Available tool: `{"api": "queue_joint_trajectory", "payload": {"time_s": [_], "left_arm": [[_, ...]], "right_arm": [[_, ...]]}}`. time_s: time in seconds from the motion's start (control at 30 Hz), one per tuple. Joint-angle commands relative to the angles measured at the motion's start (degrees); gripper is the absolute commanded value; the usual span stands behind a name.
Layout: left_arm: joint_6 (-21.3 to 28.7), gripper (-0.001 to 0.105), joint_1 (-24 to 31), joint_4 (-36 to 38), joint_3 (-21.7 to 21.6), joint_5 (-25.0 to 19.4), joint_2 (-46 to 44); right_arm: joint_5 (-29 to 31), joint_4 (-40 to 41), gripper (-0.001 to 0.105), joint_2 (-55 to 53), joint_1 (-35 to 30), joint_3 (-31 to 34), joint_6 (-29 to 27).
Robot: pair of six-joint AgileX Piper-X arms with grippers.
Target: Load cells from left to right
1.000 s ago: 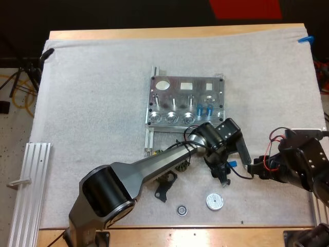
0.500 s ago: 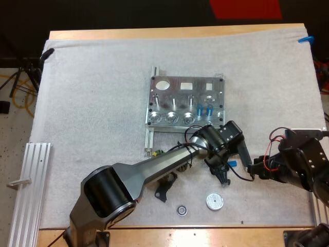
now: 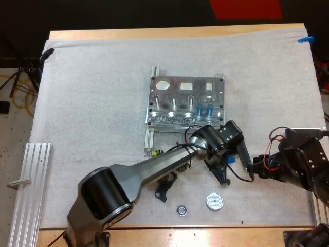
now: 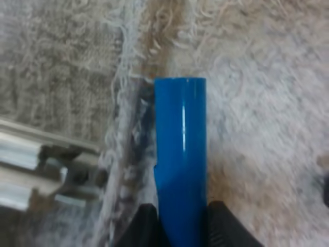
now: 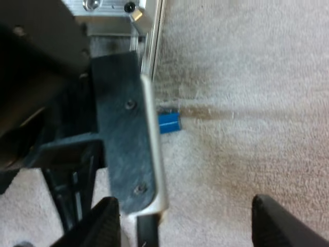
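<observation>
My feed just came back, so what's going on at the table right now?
The left end effector is shut on a blue cylinder, over the mat just off the near right corner of the metal fixture. The right end effector is open, close beside it. The fixture already carries two blue cylinders toward its right. A dark bracket and a round silver disc lie nearby.

In the high view my left gripper [image 4: 177, 222], closed on the blue cylinder [image 3: 230, 160], has stayed about where it was over the past second, no farther from the round white disc [image 3: 214, 201]
</observation>
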Motion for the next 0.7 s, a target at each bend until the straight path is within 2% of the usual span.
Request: {"api": "queue_joint_trajectory", "payload": {"time_s": [0.0, 0.1, 0.3, 0.4, 0.47, 0.67], "left_arm": [[0.18, 0.012, -0.32, 0.72, -0.39, -0.59, -2.22], [0.59, 0.000, -0.32, 1.71, -0.39, -1.04, -4.98], [1.27, 0.000, 0.63, 3.34, 0.53, -1.44, -9.06], [1.66, 0.000, 1.64, 6.43, 1.59, -1.66, -11.03], [1.69, 0.000, 2.36, 7.22, 2.91, -1.65, -12.54], [2.22, 0.000, 3.90, 7.24, 7.98, -1.65, -20.51]], "right_arm": [[0.25, -0.81, 0.055, -0.02, -0.03, -0.40, 0.10], [0.38, -2.28, 0.055, -0.02, -0.03, -1.47, 0.98], [5.84, -2.29, 0.055, -0.02, -0.40, -6.18, 0.97], [5.25, -1.31, 0.055, -0.02, -3.55, -7.80, 0.87], [3.71, -1.25, 0.055, -0.02, -7.00, -8.16, -0.72], [-10.71, -1.34, 0.055, 0.87, -19.63, -8.15, -9.10]]}}
